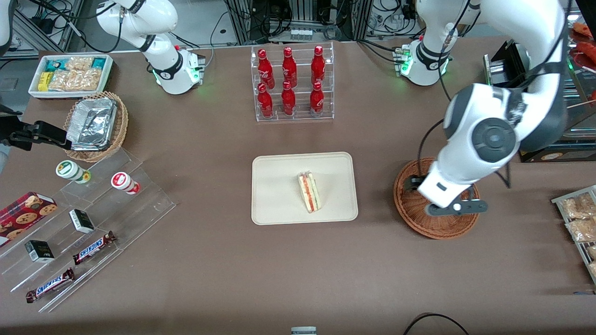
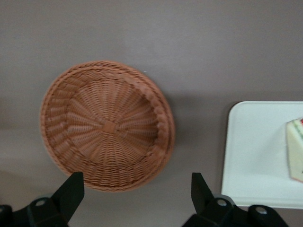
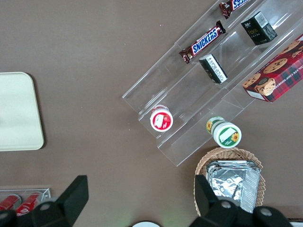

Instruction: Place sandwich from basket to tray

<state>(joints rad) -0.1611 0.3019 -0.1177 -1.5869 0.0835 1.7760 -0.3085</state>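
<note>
The sandwich (image 1: pixel 309 191), a white wedge with red, orange and green filling, lies on the cream tray (image 1: pixel 279 177) in the middle of the table. The reddish-brown wicker basket (image 1: pixel 447 225) stands beside the tray toward the working arm's end, with nothing in it. My left gripper (image 1: pixel 421 184) hangs above the basket, open and holding nothing. In the left wrist view the gripper (image 2: pixel 136 182) is over the edge of the basket (image 2: pixel 106 125), with the tray (image 2: pixel 251 156) and a corner of the sandwich (image 2: pixel 296 149) beside it.
A clear rack of red bottles (image 1: pixel 291 83) stands farther from the front camera than the tray. Clear steps with snack bars and small jars (image 1: pixel 88 218), a tan basket of foil containers (image 1: pixel 95 125) and a white bin of snacks (image 1: pixel 70 74) lie toward the parked arm's end.
</note>
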